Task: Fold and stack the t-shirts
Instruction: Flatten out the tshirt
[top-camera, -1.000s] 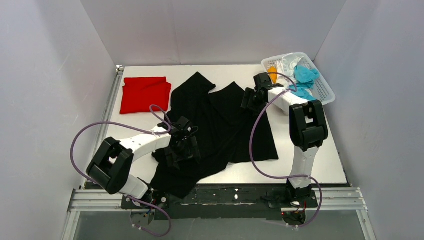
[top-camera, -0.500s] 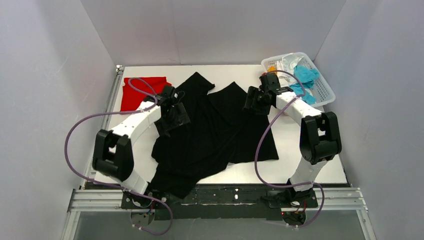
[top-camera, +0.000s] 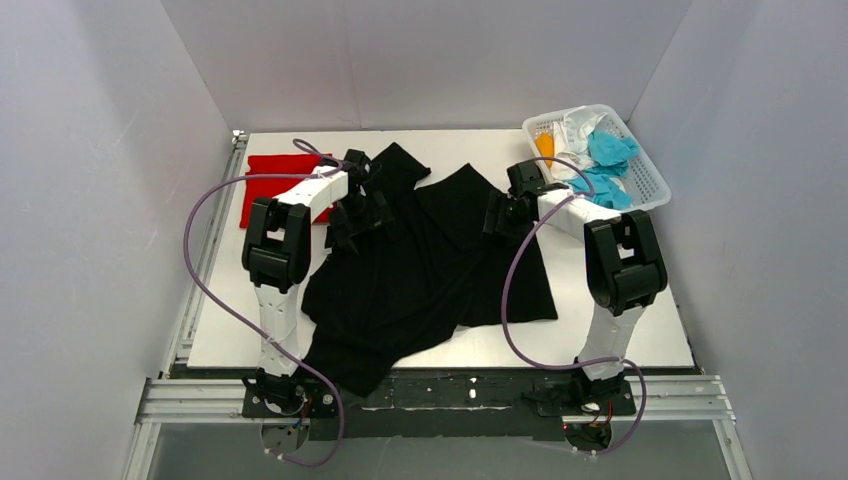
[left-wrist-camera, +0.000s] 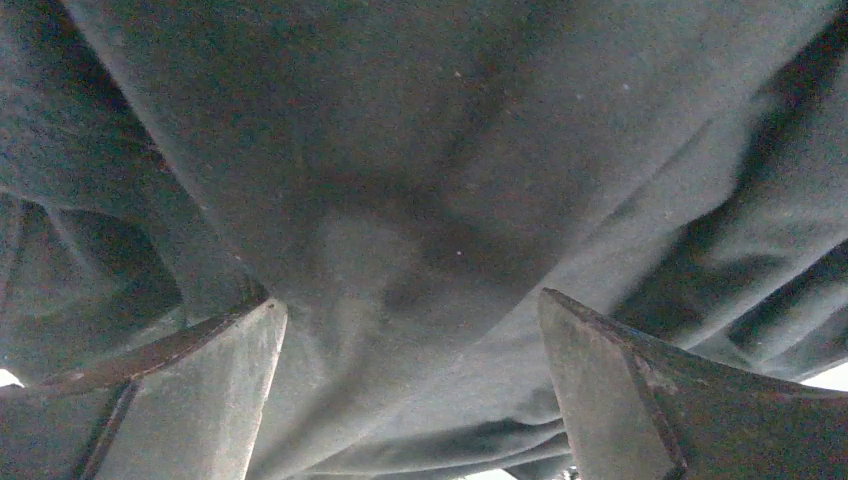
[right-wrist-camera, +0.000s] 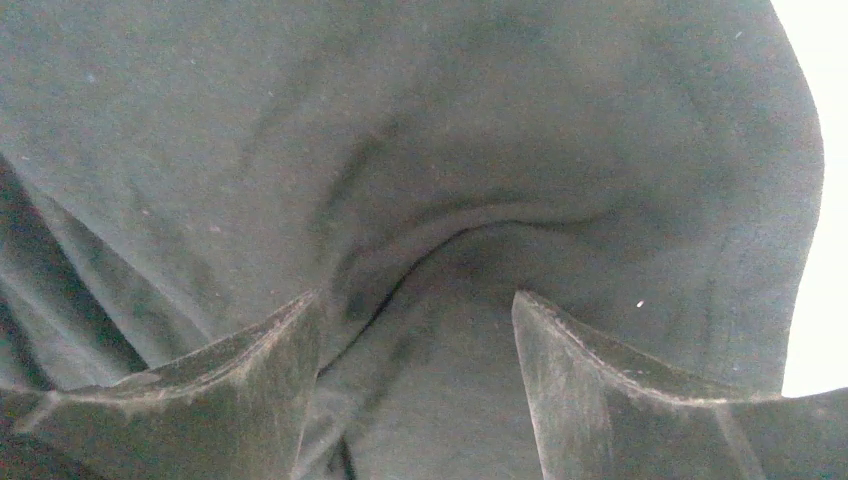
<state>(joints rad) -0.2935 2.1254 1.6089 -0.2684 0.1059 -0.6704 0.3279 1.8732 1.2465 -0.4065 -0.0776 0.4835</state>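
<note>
Left pincer (left-wrist-camera: 410, 325) and right pincer (right-wrist-camera: 415, 310) both gape apart; black t-shirt (top-camera: 430, 270) lies directly under each, near its far corners.

white lattice basket (top-camera: 650, 182) sits at the table's (top-camera: 660, 320) far right corner.

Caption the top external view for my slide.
Left hand and right hand open over a black cloth t-shirt; folded red t-shirt far left, white plastic lattice basket far right.

My left jaws: red t-shirt (top-camera: 270, 190) close at 9 o'clock, black t-shirt (top-camera: 430, 265) spread beneath both. My right jaws: basket (top-camera: 652, 183) blocks 2 o'clock; bare surface (top-camera: 620, 300) open at 4 o'clock, near-right corner.
</note>
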